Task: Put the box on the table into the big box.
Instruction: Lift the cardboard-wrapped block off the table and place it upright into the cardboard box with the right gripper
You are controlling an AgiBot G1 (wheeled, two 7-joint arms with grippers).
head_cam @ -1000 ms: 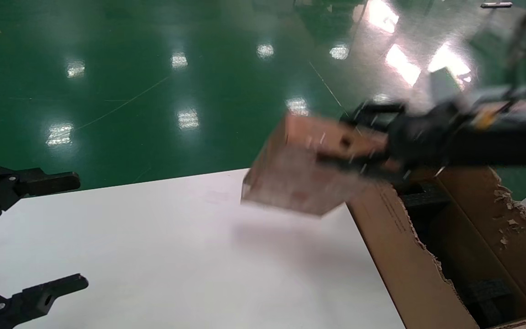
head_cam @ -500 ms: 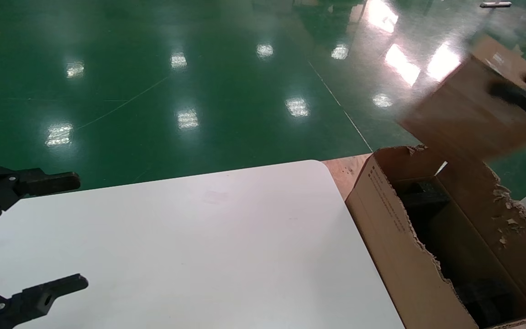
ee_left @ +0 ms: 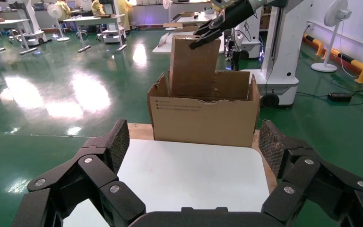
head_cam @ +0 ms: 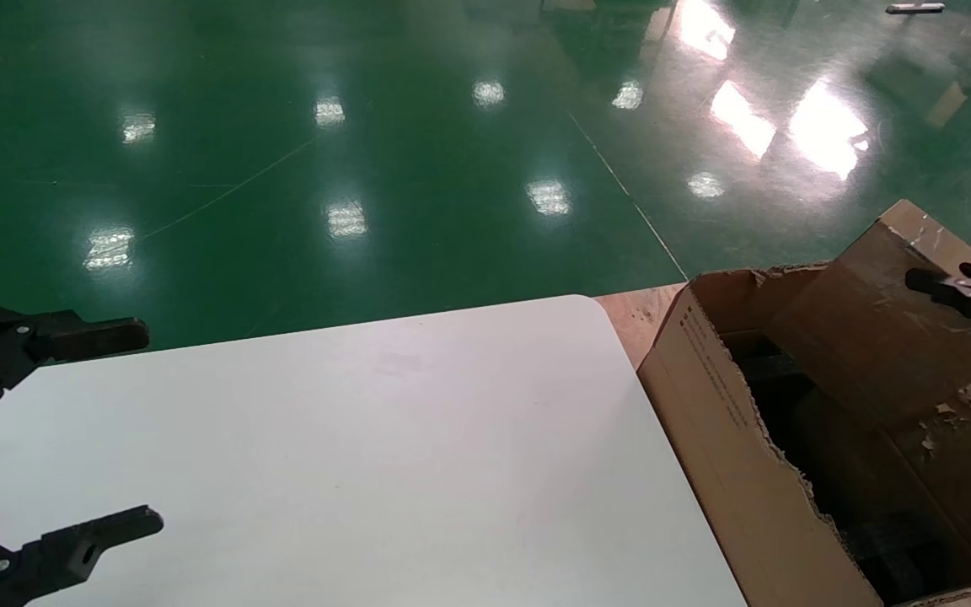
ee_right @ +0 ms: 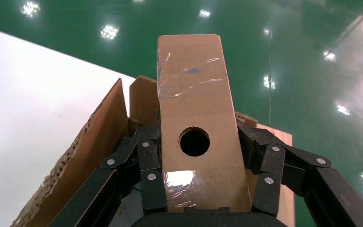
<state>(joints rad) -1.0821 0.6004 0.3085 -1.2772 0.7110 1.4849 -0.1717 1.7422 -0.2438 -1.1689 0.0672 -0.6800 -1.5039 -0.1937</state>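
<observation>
Right gripper pinches the box from both sides: oblong brown cardboard, glossy clear tape, round black hole in one face. The box hangs tilted, lower end dipped inside the big box, off the table. Big box is corrugated brown with ragged torn edges and small print on its side, at the table's right edge. Table is smooth white with rounded corners. Left gripper sits parked at near left, fingers spread wide. Glossy green floor beyond.
</observation>
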